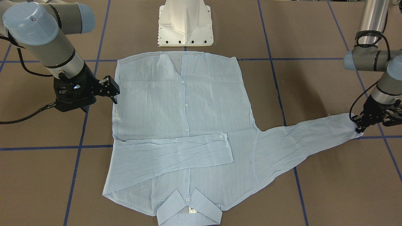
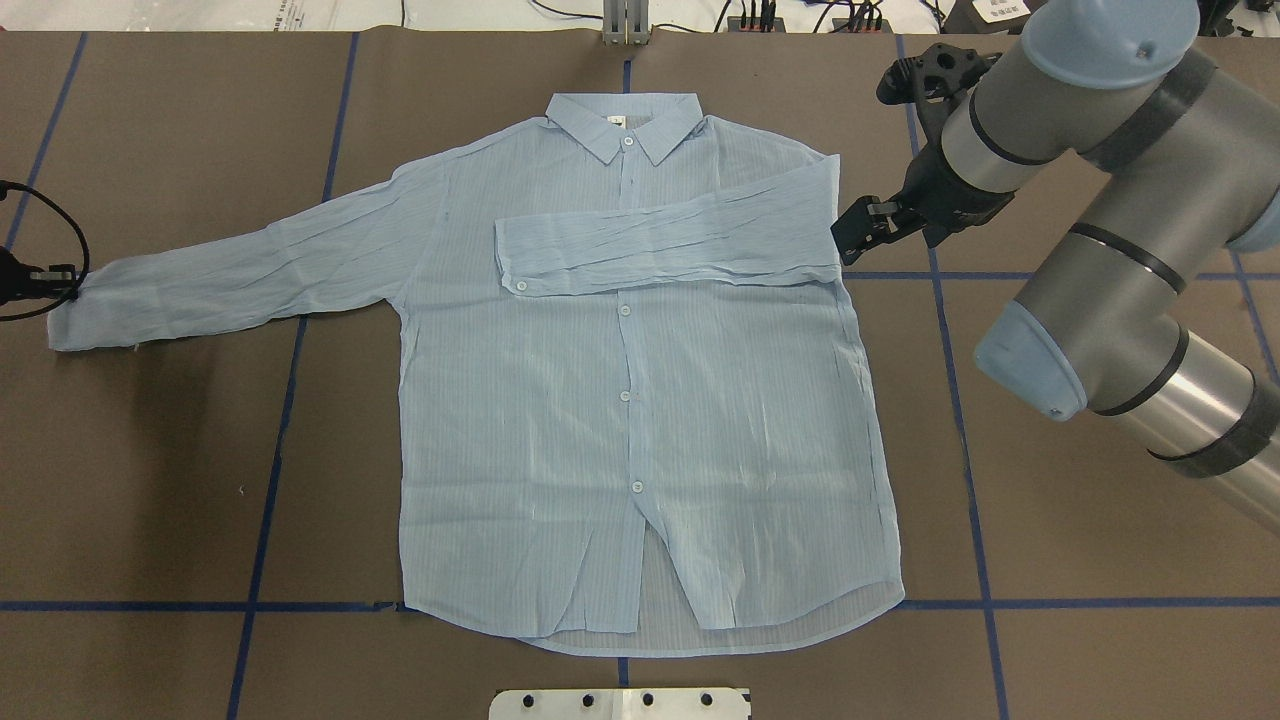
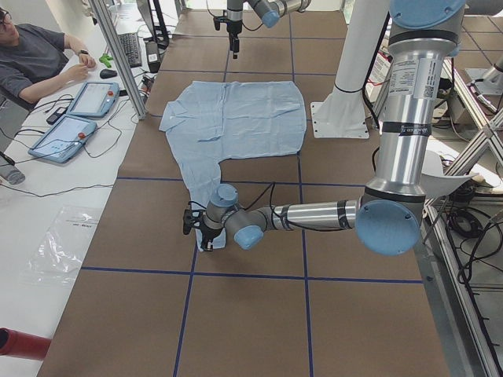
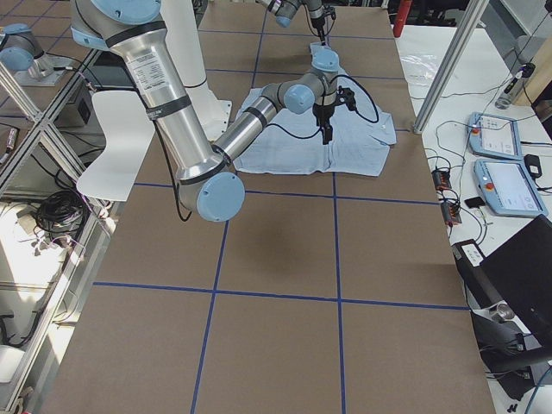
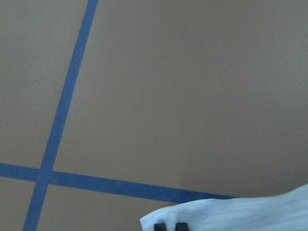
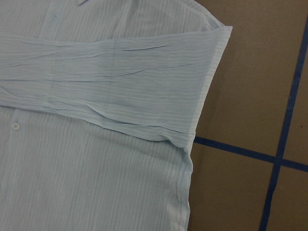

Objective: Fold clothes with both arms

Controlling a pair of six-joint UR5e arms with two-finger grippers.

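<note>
The light blue shirt (image 2: 640, 400) lies flat, front up and buttoned, with its collar (image 2: 625, 125) at the far edge. One sleeve (image 2: 680, 240) is folded across the chest. The other sleeve (image 2: 240, 270) stretches out flat toward my left. My left gripper (image 1: 360, 126) is low at that sleeve's end, closing on the cuff (image 5: 231, 214); its fingertips (image 5: 167, 226) show slightly apart on the fabric. My right gripper (image 2: 858, 232) hangs open and empty just off the shirt's right shoulder fold (image 6: 211, 72), above the table.
The brown table (image 2: 1050, 560) is crossed by blue tape lines (image 2: 960, 420). The white pedestal base (image 1: 185, 25) stands at the shirt's hem side. An operator (image 3: 39, 55) sits by two teach pendants (image 3: 71, 126) beyond the collar side.
</note>
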